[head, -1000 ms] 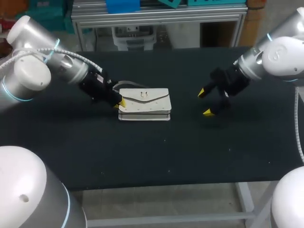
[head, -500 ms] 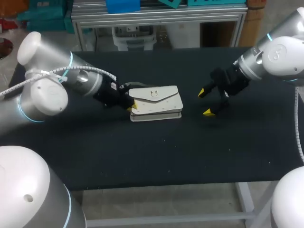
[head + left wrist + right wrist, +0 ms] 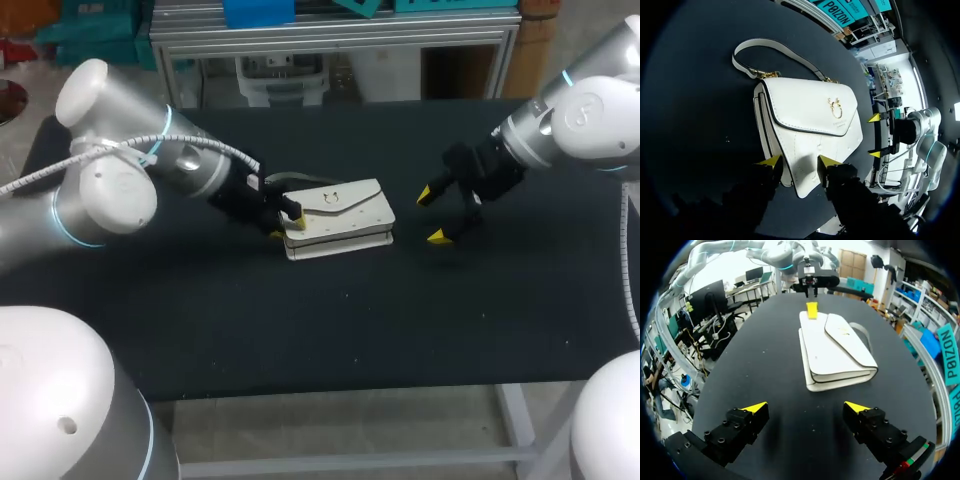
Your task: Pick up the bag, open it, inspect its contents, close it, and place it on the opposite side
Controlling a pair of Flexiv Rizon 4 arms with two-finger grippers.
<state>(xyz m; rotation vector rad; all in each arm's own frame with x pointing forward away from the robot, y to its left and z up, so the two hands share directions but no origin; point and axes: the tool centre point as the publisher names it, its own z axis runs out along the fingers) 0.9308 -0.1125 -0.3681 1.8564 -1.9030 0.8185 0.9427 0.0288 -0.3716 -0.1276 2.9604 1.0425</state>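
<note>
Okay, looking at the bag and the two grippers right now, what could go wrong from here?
1. The left gripper clamps the bag only at one end, so it may sag, twist or slip out when lifted.
2. The strap lies loose on the table beyond the bag and could snag.
3. The right gripper is open and apart from the bag; tugging the shut flap might pull the bag free.

My left arm (image 3: 110, 190) and right arm (image 3: 590, 115) are silver-white with blue rings. A pale cable (image 3: 190, 143) runs along the left. My fingers (image 3: 735, 432) are black, yellow-tipped.
</note>
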